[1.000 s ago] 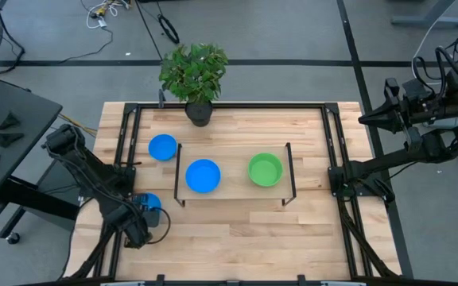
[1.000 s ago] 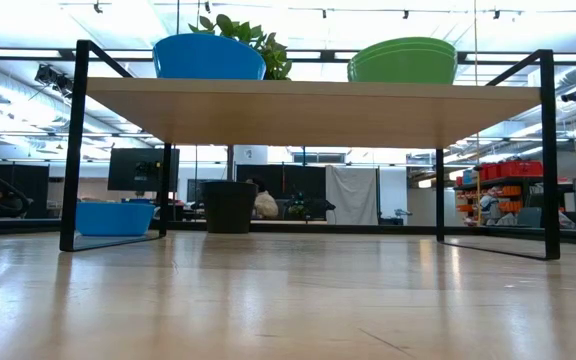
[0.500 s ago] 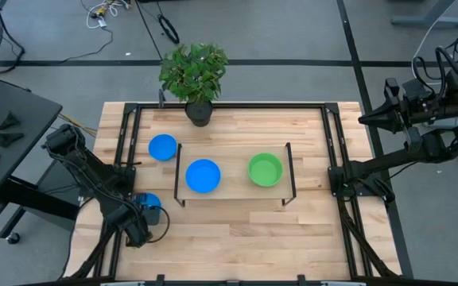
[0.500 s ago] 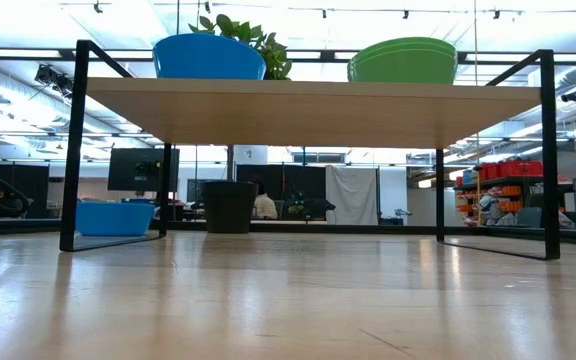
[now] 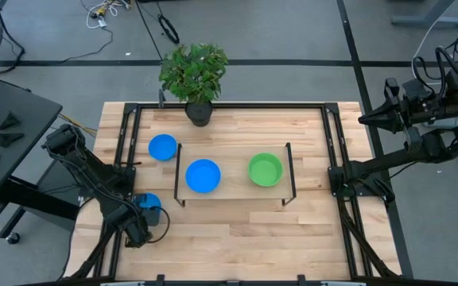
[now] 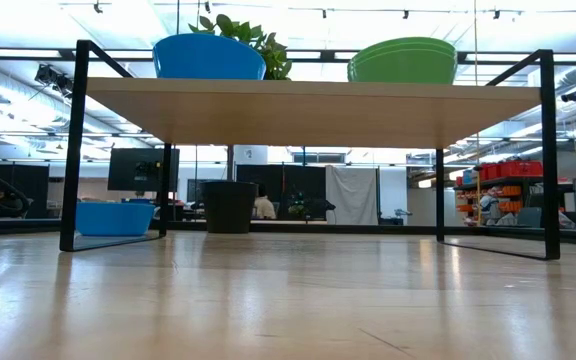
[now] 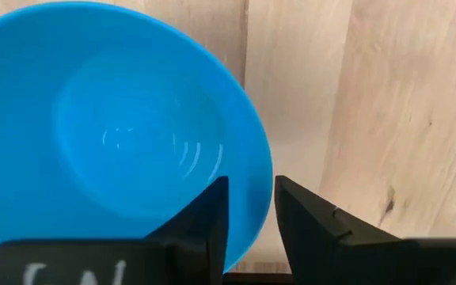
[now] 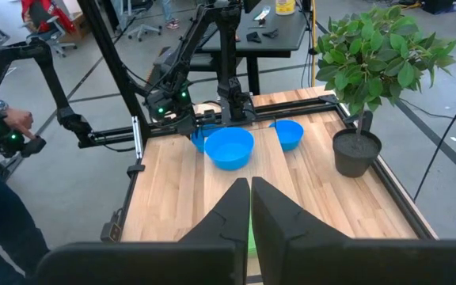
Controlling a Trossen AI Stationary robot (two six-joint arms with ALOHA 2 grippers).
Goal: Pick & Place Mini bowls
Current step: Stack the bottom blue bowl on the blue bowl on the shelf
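At the near left corner of the bench (image 5: 237,238), the left gripper (image 7: 249,207) is down on a blue mini bowl (image 7: 109,119), one finger inside the rim and one outside, the jaws narrowed around the rim; whether they have clamped yet cannot be told. This bowl looks like the one in hand, so the pick is probably just being made and its placing is still ahead. Farther in, a small black-framed wooden shelf (image 5: 233,199) stands mid-bench and already carries a second blue mini bowl (image 5: 203,175) and a stack of green mini bowls (image 5: 265,170), side by side but apart; these seem placed. Beyond the shelf's left end, a third blue mini bowl (image 5: 163,147) sits on the bench, likely waiting its turn. At the far edge stands a potted leafy plant (image 5: 195,75), no part of the job. The right gripper (image 8: 249,207) waits off the bench's right side, fingers together and empty. Only three blue bowls show.
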